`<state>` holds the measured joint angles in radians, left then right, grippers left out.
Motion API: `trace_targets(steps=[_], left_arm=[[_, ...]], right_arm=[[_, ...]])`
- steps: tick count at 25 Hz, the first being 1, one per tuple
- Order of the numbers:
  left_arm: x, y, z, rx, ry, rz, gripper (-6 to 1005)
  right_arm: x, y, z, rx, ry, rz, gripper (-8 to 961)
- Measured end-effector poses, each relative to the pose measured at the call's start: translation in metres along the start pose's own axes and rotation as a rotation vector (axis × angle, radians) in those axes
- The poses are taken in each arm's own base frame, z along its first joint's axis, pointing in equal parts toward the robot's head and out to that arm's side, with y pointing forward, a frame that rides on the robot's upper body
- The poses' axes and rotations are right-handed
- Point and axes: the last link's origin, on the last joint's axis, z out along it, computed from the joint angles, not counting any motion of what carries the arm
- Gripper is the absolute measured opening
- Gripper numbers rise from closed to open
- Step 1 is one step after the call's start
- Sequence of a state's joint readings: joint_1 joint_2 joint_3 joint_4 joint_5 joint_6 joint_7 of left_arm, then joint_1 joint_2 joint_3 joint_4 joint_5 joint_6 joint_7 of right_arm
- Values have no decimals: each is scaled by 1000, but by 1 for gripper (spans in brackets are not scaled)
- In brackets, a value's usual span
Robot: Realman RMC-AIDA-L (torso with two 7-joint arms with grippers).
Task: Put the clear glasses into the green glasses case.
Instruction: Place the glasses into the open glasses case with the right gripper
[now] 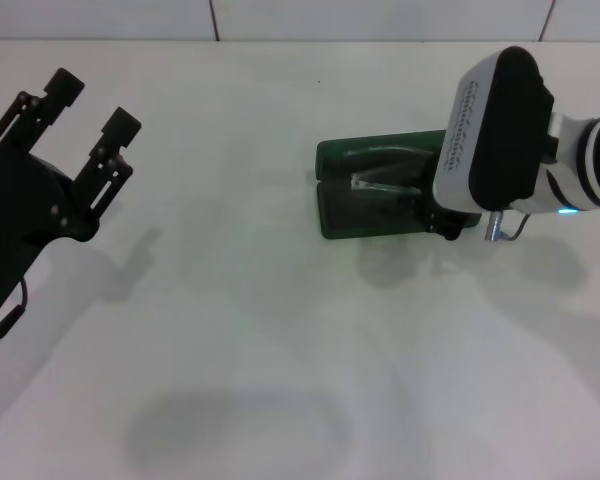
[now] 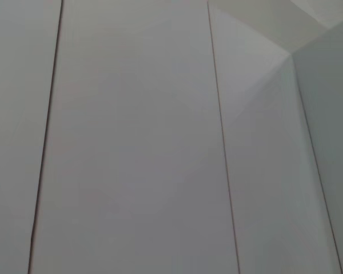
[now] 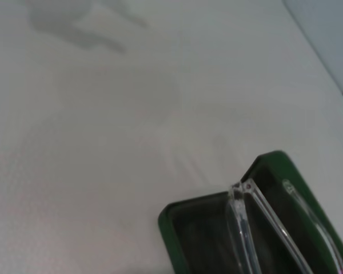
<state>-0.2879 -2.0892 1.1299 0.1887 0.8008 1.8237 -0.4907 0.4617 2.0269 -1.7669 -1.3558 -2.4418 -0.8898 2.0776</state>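
Green glasses case (image 1: 365,205) lying open on the white desk (image 1: 280,330), with the clear glasses (image 3: 257,228) by the right gripper. Right gripper (image 1: 460,215) hovering over the case's right end; whether its jaws are open cannot be told. Left gripper (image 1: 85,120) idling far left, jaws spread apart. No lettering is readable.
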Motion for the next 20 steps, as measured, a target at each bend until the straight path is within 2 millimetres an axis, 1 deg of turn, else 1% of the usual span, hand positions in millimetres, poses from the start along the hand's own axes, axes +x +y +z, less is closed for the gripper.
trace_targets(steps=[11,20], left_arm=[[0,0,0,-2,0,-1,610],[0,1,-1,-1,-4,-2,610]], right_arm=[[-2,9,9,18,-1,-63,150],[2,16,17,30,11,-96,155]])
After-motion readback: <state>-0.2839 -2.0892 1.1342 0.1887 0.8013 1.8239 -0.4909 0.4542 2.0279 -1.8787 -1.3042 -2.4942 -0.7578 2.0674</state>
